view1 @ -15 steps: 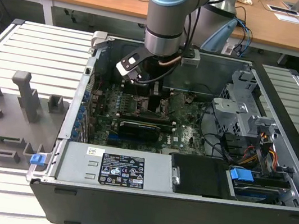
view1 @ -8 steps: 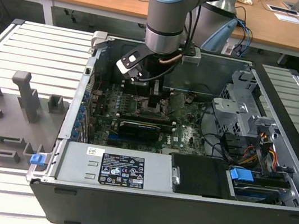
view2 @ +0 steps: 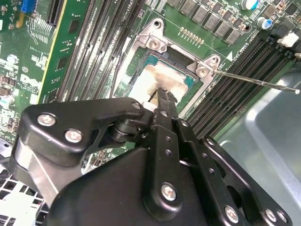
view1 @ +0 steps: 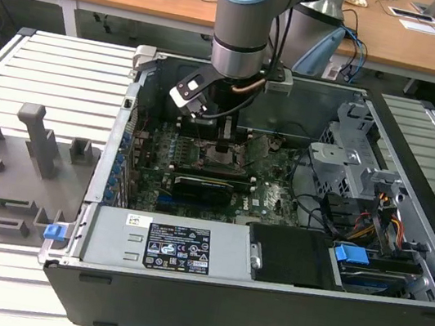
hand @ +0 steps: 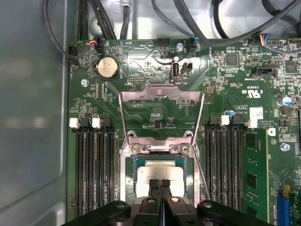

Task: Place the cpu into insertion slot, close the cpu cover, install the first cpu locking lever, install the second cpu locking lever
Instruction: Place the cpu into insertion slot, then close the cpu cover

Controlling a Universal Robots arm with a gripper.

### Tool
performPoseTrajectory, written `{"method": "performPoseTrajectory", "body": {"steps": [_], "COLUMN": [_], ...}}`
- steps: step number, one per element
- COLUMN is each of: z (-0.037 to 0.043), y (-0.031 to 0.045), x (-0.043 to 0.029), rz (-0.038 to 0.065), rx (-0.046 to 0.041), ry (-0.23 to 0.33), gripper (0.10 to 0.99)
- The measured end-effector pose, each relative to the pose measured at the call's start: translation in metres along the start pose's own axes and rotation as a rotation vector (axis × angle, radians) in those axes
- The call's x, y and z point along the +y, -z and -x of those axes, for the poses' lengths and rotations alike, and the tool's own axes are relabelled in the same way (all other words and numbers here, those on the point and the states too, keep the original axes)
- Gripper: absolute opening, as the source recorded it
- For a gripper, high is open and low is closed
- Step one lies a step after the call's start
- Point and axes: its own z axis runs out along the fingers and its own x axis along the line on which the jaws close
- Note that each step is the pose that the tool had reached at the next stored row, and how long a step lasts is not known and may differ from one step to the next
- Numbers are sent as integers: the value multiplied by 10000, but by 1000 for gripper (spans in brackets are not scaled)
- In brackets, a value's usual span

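In both wrist views the cpu (hand: 159, 170) (view2: 165, 80), silvery on top with a thin green rim, lies flat inside the insertion slot (hand: 126, 175) (view2: 123, 81). The cpu cover (hand: 161, 93), a thin metal frame with a large window, stands swung open on its hinge at the slot's far side. My gripper (hand: 160, 184) (view2: 162, 94) is just above the cpu's middle, its black fingers shut against each other with nothing visible between them. In the exterior view the gripper (view1: 225, 141) reaches down into the open computer case over the socket. A thin wire locking lever (view2: 263, 84) (hand: 203, 175) stands free beside the slot.
Rows of black memory slots (hand: 94, 174) flank the socket on both sides. A long black graphics card (view1: 206, 184) lies in front of it. Cables (hand: 216, 28) run along the case wall, a drive cage (view1: 350, 163) stands at the exterior view's right, and grey fixtures (view1: 12, 155) at its left.
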Motion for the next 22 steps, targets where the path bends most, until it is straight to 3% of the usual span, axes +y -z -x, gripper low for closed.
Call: {"method": "performPoseTrajectory", "body": {"steps": [10, 17, 21, 22], "z": [-1, -3, 75, 75], "y": [51, 179, 181, 342], "x": [4, 13, 21, 41], "rz": [0, 2, 2, 1], "rx": [0, -15, -14, -12], "ry": [0, 2, 1, 1], "gripper": [106, 106, 106, 106]}}
